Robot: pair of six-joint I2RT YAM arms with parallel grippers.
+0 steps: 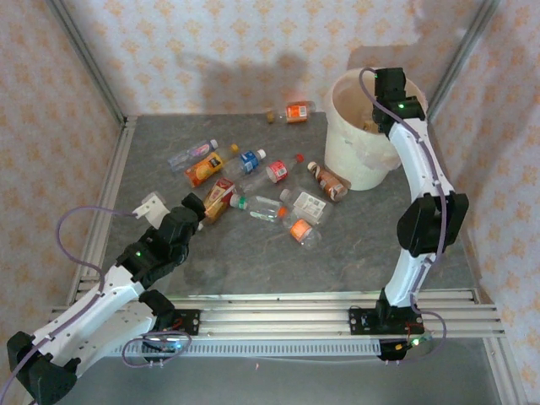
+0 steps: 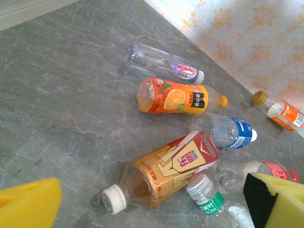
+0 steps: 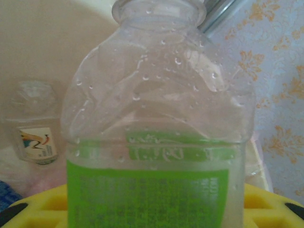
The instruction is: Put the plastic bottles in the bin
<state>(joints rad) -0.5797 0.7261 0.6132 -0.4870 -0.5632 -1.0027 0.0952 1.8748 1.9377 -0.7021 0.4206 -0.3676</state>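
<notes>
The right claw is gripping a clear plastic bottle with a bright green label. Its yellow pads are pressing the lower body from either side, and the neck is pointing away from the wrist. That arm is reaching far forward with its elbow raised. Its wrist is hanging over the mouth of the large round cream-white plastic bin at the far right of the grey marbled tabletop. Whether the bottle is hovering above the rim or just inside it, I cannot tell. Beyond it, a small clear bottle with a white label is lying against the bin's pale inner wall.

The held bottle is looking empty apart from droplets clinging inside, so it is probably weighing almost nothing. Its thin, dented walls are likely giving under the squeeze, and the smooth plastic may be slipping easily.

The left arm is crouching low at the near left with its elbow folded. The left claw is standing wide open and empty, facing the bottles scattered across the middle of the tabletop. Nearest to it, a crushed bottle with a gold and red label and a white cap is lying on its side, and an orange-labelled bottle is lying beyond. A hold across the labelled belly is looking safer than one on the tapering neck or cap.
</notes>
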